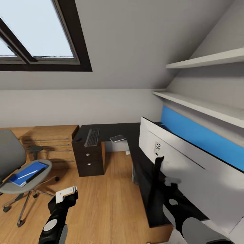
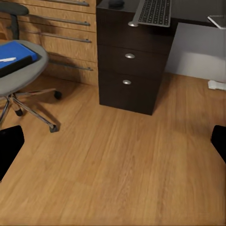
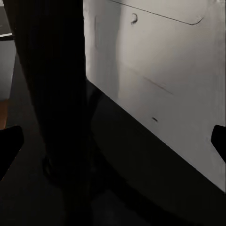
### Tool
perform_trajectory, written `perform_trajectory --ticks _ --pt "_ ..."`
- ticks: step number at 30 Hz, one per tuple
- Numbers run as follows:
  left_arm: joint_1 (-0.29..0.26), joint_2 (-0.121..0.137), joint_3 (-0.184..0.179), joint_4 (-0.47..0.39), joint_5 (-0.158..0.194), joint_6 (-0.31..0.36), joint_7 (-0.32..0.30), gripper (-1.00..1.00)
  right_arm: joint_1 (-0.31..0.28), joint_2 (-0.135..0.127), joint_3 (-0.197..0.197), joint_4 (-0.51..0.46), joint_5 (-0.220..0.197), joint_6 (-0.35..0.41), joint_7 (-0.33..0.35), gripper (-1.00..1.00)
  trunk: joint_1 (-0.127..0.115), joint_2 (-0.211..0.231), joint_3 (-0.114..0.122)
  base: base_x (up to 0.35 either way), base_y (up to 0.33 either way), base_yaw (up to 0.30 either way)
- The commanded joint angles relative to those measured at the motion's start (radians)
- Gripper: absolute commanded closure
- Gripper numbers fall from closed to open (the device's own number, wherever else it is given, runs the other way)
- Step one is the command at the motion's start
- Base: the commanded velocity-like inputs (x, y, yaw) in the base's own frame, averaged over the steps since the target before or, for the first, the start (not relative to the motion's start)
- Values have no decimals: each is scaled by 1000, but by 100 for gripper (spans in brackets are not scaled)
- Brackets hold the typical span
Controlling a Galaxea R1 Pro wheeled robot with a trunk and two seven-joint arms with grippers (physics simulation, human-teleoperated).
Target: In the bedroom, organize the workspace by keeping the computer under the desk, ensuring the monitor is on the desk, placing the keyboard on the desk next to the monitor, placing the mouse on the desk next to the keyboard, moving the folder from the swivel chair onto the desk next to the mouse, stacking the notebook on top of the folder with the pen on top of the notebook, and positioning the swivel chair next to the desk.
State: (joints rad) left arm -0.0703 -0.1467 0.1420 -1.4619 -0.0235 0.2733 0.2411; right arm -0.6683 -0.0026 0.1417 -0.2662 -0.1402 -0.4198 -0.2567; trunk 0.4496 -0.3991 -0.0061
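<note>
The monitor [image 1: 183, 166] stands on the black desk [image 1: 112, 129] with its white back to me. My right gripper [image 1: 170, 185] is open at its black stand [image 3: 52, 94], just behind the white back panel [image 3: 155, 70]. The keyboard [image 1: 92, 137] lies over the drawer unit [image 2: 129, 70], the mouse [image 2: 116, 3] beside it and the grey notebook [image 1: 117, 138] farther right. The swivel chair [image 1: 13, 152] at left carries the blue folder [image 1: 28, 173] with the white pen [image 2: 7, 60] on it. My left gripper [image 1: 66, 196] hangs open over the floor, holding nothing. The computer is hidden.
A light wooden dresser [image 1: 51, 142] stands against the wall behind the chair. Two white shelves [image 1: 203, 105] and a blue wall panel [image 1: 203, 135] run above the desk's right wing. Wooden floor [image 2: 122, 160] lies between chair and desk. A small white object [image 2: 216, 84] lies on the floor.
</note>
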Motion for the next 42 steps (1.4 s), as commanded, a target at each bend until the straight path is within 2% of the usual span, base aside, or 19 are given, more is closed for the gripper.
perform_trajectory --ticks 1,13,17,19,22,23,26,34,37,39,42 --pt "0 -1 1 -1 -2 6 1 -100 0 0 9 1 -10 -4 -4 -100 0 -1 -1 -37 -317 0" --pt "0 0 8 -2 -1 5 1 -100 0 0 9 1 -9 -4 -4 -100 0 -1 -1 -9 -339 0" --pt "0 0 46 -4 5 8 -1 -100 0 0 9 1 -10 -4 -4 -100 0 -1 -1 0 -346 0" --pt "0 -1 75 -20 20 20 -4 -100 0 0 9 1 -9 -4 -4 -100 0 -1 -1 0 -346 0" --pt "0 0 90 -65 58 67 -6 -100 0 0 9 1 -9 -4 -4 -100 0 -1 -1 0 -342 0" --pt "0 7 108 -106 113 127 -8 -100 0 0 9 1 -9 -4 -4 -100 0 -1 -1 0 -243 0" --pt "0 25 141 -124 149 156 -10 -100 0 -1 9 1 -9 -4 -4 -100 0 -1 -1 42 -205 0" --pt "0 33 159 -130 165 166 -23 -100 0 -3 6 1 -9 -4 -6 -100 0 -1 -1 94 -117 0" --pt "0 33 161 -131 166 167 -24 -100 0 -13 4 1 -10 -4 -10 -100 0 -1 -1 12 -13 0" --pt "0 32 185 -134 166 167 -25 -100 0 -27 3 1 -11 -2 -11 -100 0 -1 -1 28 -4 0" --pt "0 32 199 -141 166 167 -25 -100 0 -33 1 1 -13 0 -12 -100 0 -1 -1 155 -74 0"
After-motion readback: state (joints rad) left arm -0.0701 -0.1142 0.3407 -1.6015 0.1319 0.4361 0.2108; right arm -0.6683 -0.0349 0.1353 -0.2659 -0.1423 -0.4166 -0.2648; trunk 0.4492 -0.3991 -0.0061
